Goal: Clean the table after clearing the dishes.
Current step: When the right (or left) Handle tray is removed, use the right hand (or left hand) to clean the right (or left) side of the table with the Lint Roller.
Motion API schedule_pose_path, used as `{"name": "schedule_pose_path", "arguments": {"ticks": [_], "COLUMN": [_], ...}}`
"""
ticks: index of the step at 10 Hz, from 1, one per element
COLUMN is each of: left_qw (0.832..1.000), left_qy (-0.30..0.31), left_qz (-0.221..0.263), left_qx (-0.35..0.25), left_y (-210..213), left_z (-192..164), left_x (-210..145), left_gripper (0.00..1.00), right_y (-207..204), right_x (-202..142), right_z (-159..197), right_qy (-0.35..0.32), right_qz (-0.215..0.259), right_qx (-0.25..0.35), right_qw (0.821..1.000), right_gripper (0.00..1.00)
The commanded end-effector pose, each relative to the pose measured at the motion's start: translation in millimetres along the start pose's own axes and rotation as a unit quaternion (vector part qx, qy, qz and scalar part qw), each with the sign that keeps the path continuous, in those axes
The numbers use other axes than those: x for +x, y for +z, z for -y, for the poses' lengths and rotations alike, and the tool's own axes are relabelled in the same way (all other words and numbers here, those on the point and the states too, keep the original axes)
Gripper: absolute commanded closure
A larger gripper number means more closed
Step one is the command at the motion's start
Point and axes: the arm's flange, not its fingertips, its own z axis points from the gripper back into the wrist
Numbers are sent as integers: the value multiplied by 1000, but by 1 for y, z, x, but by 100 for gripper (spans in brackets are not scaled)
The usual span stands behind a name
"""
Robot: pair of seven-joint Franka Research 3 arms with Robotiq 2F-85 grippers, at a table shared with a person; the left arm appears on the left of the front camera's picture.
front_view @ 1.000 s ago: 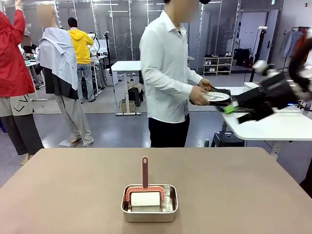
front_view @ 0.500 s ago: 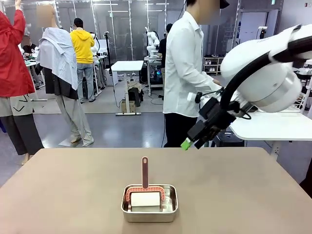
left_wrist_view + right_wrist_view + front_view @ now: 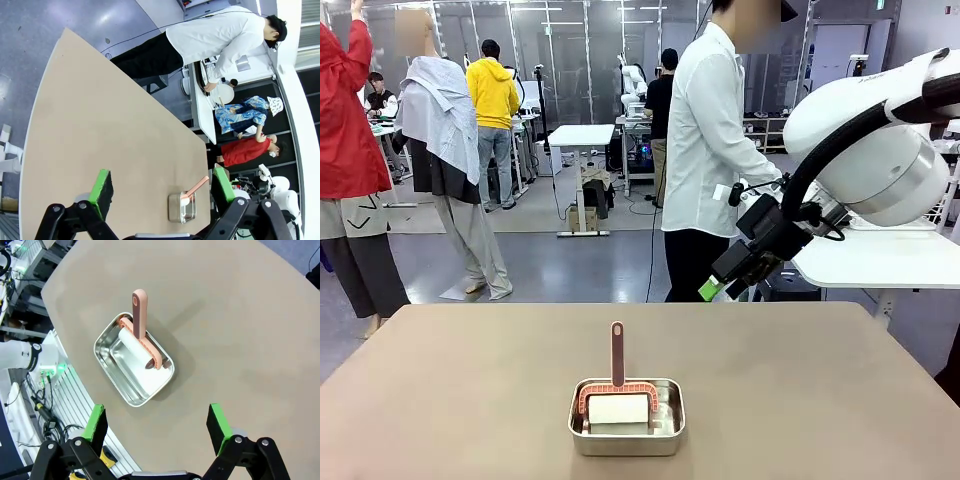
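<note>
The taupe table (image 3: 470, 380) carries a small steel pan (image 3: 625, 418) near its front middle, with a pink-handled lint roller (image 3: 617, 385) standing in it. My right gripper (image 3: 720, 285) hangs open and empty above the table's far right part; its wrist view looks down on the pan (image 3: 134, 369) and roller (image 3: 137, 335). My left gripper (image 3: 162, 186) is open and empty, high over the table (image 3: 100, 125). The person in a white shirt (image 3: 705, 130) faces the side table, a hand by a white plate (image 3: 223, 93) of the dishes.
A smaller white table (image 3: 880, 262) stands past the far right corner, behind my right arm (image 3: 865, 150). Other people stand far back on the left. The brown top around the pan (image 3: 181, 207) is bare.
My right arm swung in from the far right to above the table's far right part, then nearly stopped. The person, who was carrying a plate, stepped right toward the white table.
</note>
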Motion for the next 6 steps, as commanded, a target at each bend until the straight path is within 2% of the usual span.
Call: {"name": "schedule_pose_path", "arguments": {"ticks": [1,3,4,5,6], "left_qw": [1000,1000,1000,1000,1000], "left_qy": [9,9,9,9,9], "left_qz": [2,2,2,2,2], "left_qx": [-7,-7,-7,-7,-7], "left_y": [3,3,3,3,3], "left_z": [3,3,3,3,3], "left_x": [1,1,1,1,1], "left_gripper": [0,0,0,0,0], "right_y": [-4,-1,-11,-23,-37], "right_x": [-1,0,24,49,72], "right_z": [-8,-1,-6,-12,-22], "right_qy": [-6,1,106,164,224], "right_qz": [6,0,-17,-32,-75], "right_qx": [7,1,16,0,9], "right_qw": [1000,1000,994,986,972], "right_gripper": [0,0,0,0,0]}}
